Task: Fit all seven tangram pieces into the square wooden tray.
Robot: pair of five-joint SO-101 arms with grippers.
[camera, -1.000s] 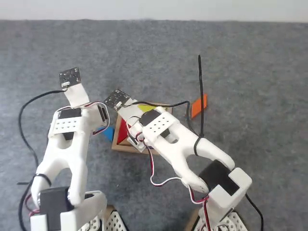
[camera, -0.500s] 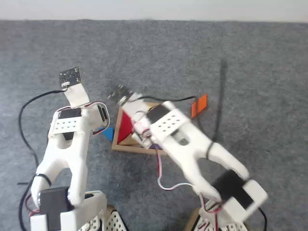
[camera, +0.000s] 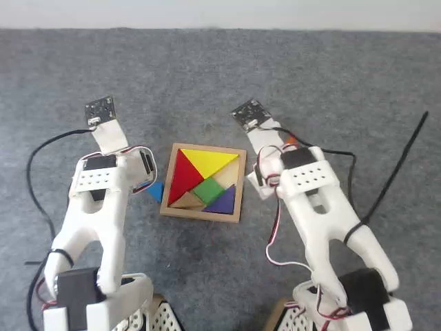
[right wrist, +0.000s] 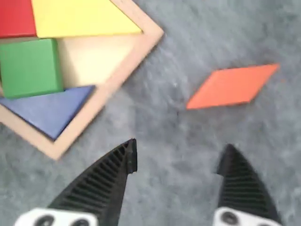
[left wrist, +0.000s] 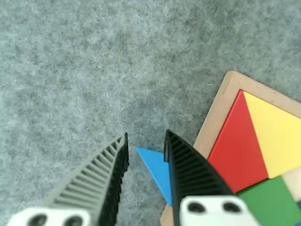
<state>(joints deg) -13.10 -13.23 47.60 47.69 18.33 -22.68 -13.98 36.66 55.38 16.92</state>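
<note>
The square wooden tray (camera: 207, 148) lies between my arms and holds a red (camera: 179, 181), yellow (camera: 210, 163), green (camera: 207, 189), dark blue (camera: 222, 201) and tan (camera: 182, 201) piece. A bare slot (right wrist: 96, 54) shows beside the green square. A light blue triangle (left wrist: 157, 167) lies on the carpet against the tray's left rim (left wrist: 211, 122). My left gripper (left wrist: 146, 143) is open just above it, with the triangle's tip between the fingers. An orange parallelogram (right wrist: 233, 85) lies right of the tray. My right gripper (right wrist: 178, 157) stands wide open short of it, holding nothing.
Grey carpet (camera: 331, 76) covers the whole table. A black cable (camera: 393, 176) arcs off the right arm toward the right edge. In the high view the right arm hides most of the orange parallelogram (camera: 291, 141).
The right arm has swung from over the tray to its right side, uncovering the pieces. The left arm has not moved.
</note>
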